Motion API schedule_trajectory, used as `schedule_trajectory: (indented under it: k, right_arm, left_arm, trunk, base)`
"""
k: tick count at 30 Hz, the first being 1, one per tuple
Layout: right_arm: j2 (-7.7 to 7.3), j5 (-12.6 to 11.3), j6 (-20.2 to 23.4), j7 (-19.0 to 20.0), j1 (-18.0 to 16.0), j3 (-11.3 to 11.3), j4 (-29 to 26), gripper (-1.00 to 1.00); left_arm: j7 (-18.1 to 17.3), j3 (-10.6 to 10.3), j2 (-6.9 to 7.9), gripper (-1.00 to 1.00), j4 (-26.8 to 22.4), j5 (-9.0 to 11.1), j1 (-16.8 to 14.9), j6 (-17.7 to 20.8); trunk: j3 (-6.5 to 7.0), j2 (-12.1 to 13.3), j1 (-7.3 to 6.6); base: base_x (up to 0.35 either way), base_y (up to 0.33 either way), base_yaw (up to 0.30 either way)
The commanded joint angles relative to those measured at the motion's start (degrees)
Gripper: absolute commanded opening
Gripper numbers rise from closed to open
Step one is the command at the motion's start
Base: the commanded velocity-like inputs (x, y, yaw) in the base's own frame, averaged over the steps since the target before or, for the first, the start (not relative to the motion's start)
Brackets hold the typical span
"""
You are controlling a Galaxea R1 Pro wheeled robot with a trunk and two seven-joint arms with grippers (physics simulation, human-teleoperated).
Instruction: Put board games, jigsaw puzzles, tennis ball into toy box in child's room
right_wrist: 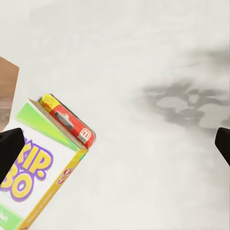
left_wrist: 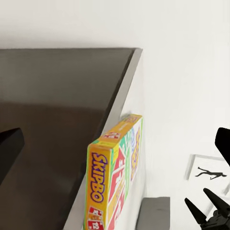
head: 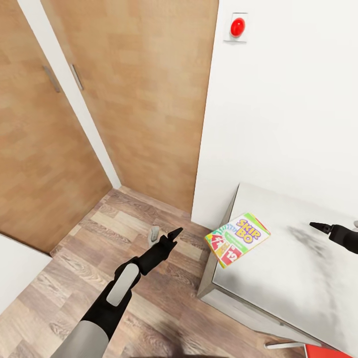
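Light wooden wardrobe doors (head: 124, 94) and a white wall (head: 288, 99) stand behind a wood-plank floor (head: 99, 258). At the right, the pale mottled surface (head: 298, 258) carries the Skip-Bo board game (head: 237, 239), which lies on the near left corner and juts over the edge. The left gripper (head: 175, 232) hangs over the floor, just beside that corner; whether its jaws are parted I cannot tell. The right gripper (head: 318, 227) hovers above the surface, apart from the box, jaws released and spread wide. A red button (head: 237, 27) sits high on the wall.
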Motion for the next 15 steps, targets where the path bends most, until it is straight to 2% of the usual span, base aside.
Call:
schedule_trajectory:
  k: [1,10,15]
  right_arm:
    - [-0.01,-0.6,0.2,-0.5,-0.1,0.0,0.0,1.0]
    - [0.01,-0.6,0.2,-0.5,-0.1,0.0,-0.1,1.0]
    - [0.01,-0.6,0.2,-0.5,-0.1,0.0,-0.1,1.0]
  left_arm:
    - [0.0,0.0,0.0,1.0,0.0,0.5,0.0,0.4]
    - [0.0,0.0,0.04,1.0,0.0,0.5,0.0,0.3]
    - [0.0,0.0,0.06,1.0,0.1,0.4,0.0,-0.1]
  trunk:
    - [-0.08,-0.1,0.03]
    - [-0.08,-0.1,0.03]
    - [-0.08,-0.1,0.03]
  base:
    - [0.024,0.0,0.0]
    - [0.022,0.0,0.0]
    - [0.162,0.0,0.0]
